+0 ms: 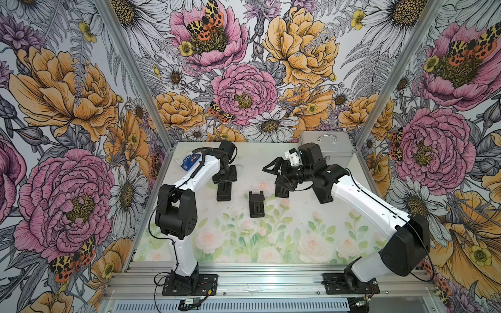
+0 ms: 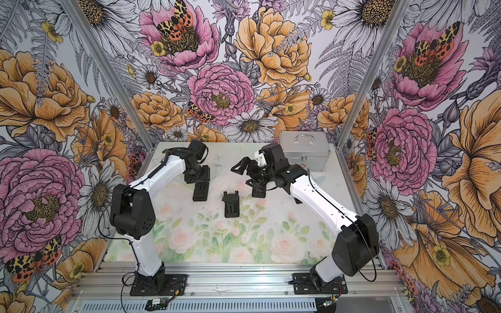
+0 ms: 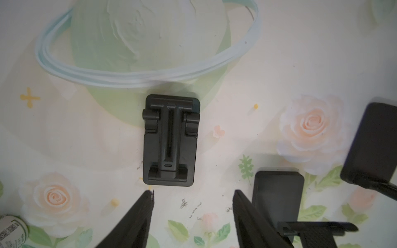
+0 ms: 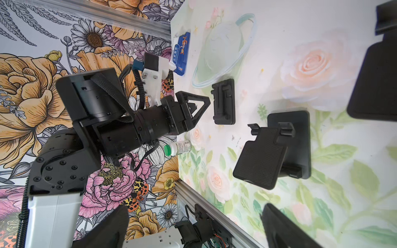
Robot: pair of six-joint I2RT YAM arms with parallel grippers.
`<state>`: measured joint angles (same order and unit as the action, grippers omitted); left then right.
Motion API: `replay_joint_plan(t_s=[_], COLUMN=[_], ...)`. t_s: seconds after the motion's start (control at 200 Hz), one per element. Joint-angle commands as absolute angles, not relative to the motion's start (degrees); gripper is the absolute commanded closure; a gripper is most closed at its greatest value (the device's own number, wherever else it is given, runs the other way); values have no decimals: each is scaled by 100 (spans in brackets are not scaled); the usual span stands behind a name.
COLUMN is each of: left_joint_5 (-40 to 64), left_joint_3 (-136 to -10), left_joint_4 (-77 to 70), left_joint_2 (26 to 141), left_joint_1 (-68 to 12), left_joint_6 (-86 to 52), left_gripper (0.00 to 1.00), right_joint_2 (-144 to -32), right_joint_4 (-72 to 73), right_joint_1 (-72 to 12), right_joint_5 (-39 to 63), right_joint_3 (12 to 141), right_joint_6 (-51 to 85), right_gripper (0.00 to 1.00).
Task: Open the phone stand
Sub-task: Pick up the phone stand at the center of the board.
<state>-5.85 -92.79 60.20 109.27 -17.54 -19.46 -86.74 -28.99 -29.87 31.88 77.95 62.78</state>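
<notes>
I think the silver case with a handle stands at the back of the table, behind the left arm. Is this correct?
Not quite. The silver case with a handle stands at the back of the table, behind the right arm, not the left one. Both top views show it.

Bottle point(image 3: 10, 229) cut off by picture edge, label unreadable, phone stand point(image 1: 281, 193) partly hidden behind right finger point(image 1: 285, 182)
</notes>
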Motion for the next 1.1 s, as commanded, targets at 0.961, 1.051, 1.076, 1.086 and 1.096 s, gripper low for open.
replay_joint_plan(t_s=[0.961,1.051,1.076,1.086,1.096], left_joint_5=[-674,-680,-685,-686,-683], left_joint_3=[-9875,-9870,-9870,-9866,-9862], left_joint_4=[6107,6100,6091,6091,6084], left_joint_2=[12339,12372,12379,12383,12384], left_joint_1=[-1526,-1525,-1532,-1530,-1523], left_joint_6=[-1186,-1165,-1168,-1169,-1169], left_gripper=[46,46,46,46,46], right_joint_2=[-8680,-8650,-8640,-8640,-8640], right_joint_4=[-2920,-2918,-2919,-2923,-2919], right_joint_1=[-2611,-2593,-2586,-2587,-2585], right_joint_5=[3296,3297,3296,3296,3296], right_joint_3=[7781,7756,7753,7752,7748], right_joint_6=[6125,6126,6122,6116,6124], right_gripper=[1,1,1,1,1])
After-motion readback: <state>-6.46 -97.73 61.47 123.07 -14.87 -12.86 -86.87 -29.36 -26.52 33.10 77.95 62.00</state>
